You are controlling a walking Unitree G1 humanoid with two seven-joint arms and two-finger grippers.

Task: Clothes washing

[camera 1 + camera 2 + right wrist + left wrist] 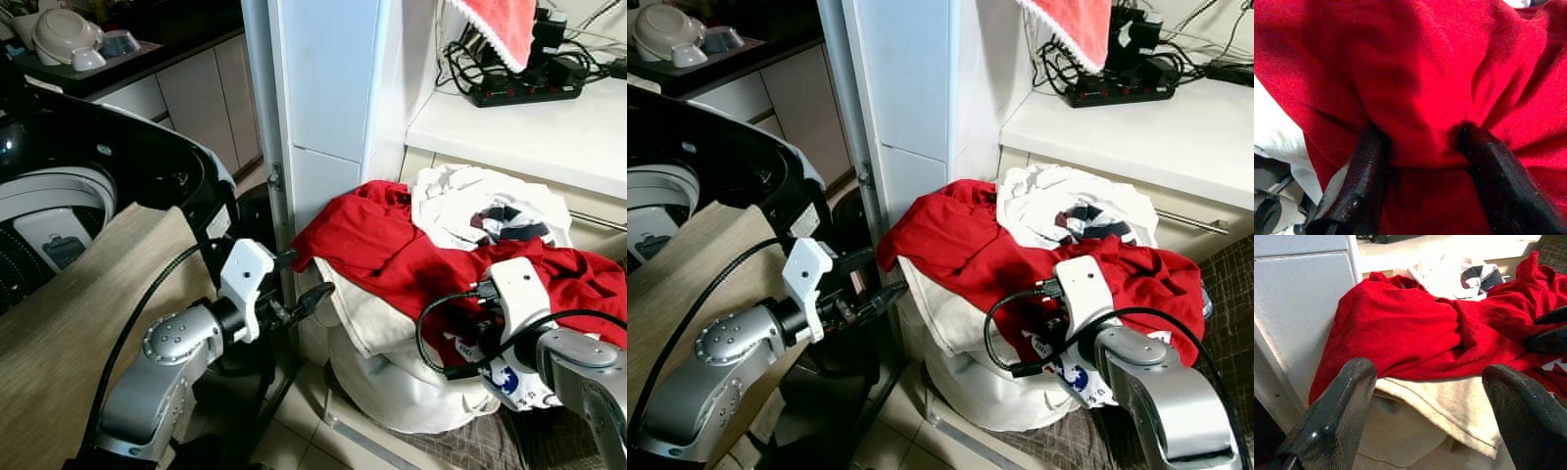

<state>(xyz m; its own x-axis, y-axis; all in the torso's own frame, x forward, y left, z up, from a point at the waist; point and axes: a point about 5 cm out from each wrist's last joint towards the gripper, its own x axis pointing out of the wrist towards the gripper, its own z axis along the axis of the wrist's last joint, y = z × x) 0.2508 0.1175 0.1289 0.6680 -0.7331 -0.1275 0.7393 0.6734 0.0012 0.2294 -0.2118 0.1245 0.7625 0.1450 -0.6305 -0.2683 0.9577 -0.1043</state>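
Right gripper [1420, 161]: fingers pressed into the red garment [392, 245], a fold of cloth between them; not yet closed on it.
Left gripper [1425, 406]: fingers spread apart, nothing between them; held near the pile's left edge, just beside the white panel [328, 88].
Red garment: draped over the top of the laundry pile, above a cream cloth [1449, 406].
White garment [470, 201]: behind the red one.
Washer [59, 215]: lid up, at the robot's left.
Power strip [524, 93]: on the counter [529, 137].
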